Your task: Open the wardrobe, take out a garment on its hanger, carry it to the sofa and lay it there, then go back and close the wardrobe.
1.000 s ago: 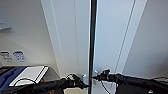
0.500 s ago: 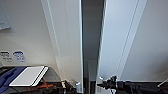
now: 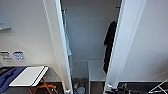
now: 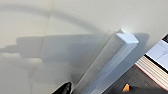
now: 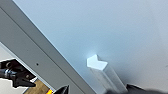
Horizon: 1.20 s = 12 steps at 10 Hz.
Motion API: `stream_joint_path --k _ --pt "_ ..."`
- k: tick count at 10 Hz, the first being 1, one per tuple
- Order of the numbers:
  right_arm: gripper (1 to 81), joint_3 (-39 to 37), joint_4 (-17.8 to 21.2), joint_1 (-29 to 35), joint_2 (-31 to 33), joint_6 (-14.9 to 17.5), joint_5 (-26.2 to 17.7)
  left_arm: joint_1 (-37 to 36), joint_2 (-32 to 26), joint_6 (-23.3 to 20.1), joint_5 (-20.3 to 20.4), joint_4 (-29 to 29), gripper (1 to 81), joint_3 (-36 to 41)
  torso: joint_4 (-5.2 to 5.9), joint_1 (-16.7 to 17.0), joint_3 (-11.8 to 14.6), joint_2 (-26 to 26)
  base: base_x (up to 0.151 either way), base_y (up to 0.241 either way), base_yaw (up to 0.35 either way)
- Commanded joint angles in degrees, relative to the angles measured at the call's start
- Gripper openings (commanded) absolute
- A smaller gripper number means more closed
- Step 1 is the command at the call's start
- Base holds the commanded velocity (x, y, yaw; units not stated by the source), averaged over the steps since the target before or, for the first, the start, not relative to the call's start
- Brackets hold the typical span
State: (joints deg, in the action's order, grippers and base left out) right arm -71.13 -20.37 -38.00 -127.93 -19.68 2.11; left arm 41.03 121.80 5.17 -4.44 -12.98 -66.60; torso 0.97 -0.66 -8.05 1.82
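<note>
The wardrobe stands open in the head view, its left door and right door swung wide. Inside, the black garment hangs at the right, close behind the right door's edge; its hanger is too small to make out. A pale garment hangs at the left. The left wrist view shows the left door's white handle close up. In the right wrist view my right gripper is open, with a dark fingertip on each side of the right door's handle.
A white box or shelf and small items sit low inside the wardrobe. Left of it stand a white board on orange legs and a blue cloth. A thin wire rack shows at the lower right.
Both doors have swung apart from a narrow gap to wide open. The interior and the black garment have come into sight.
</note>
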Motion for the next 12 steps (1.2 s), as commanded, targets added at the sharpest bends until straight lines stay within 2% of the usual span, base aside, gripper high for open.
stream_joint_path --k 1,2,4,5,6,8,9,12 --pt "81.1 10.1 -2.0 0.1 8.7 -1.8 1.7 3.8 -10.2 0.7 2.9 -2.2 81.1 16.5 0.0 0.0 0.0 0.0 0.0 0.0 0.0" --pt "81.1 11.4 -2.0 -1.0 13.7 -1.8 4.1 7.6 -15.7 0.6 7.0 -2.6 81.1 17.5 0.0 0.0 0.0 0.0 0.0 0.0 0.0" --pt "81.1 11.4 -1.9 -3.9 22.9 -2.2 8.5 19.0 -26.0 0.5 20.5 -3.4 81.1 13.9 0.0 0.0 0.0 0.0 0.0 0.0 0.0" --pt "81.1 9.6 -2.0 -6.2 26.2 -2.0 11.2 25.3 -27.9 0.6 27.4 -3.4 81.1 10.3 0.0 0.0 0.0 0.0 0.0 0.0 0.0" --pt "81.1 6.3 -1.4 -8.2 28.4 -2.8 13.5 31.7 -28.1 0.9 34.3 -3.4 81.1 5.8 0.0 0.0 0.0 0.0 0.0 0.0 0.0" --pt "81.1 -2.4 2.3 -13.8 29.1 -4.2 13.7 43.0 -23.6 1.4 46.3 -2.5 81.1 -3.9 0.0 0.2 0.1 0.1 0.0 0.0 0.0" --pt "81.1 -7.5 4.4 -17.6 27.1 -4.3 13.9 45.7 -19.3 3.0 47.9 -2.5 81.1 -9.0 0.0 0.2 0.1 0.2 0.0 0.0 0.0" --pt "81.1 -17.3 4.9 -27.6 16.1 -4.4 13.9 47.3 -3.9 8.0 45.8 -2.7 81.1 -24.8 0.0 0.3 0.2 0.2 0.0 0.0 0.0"
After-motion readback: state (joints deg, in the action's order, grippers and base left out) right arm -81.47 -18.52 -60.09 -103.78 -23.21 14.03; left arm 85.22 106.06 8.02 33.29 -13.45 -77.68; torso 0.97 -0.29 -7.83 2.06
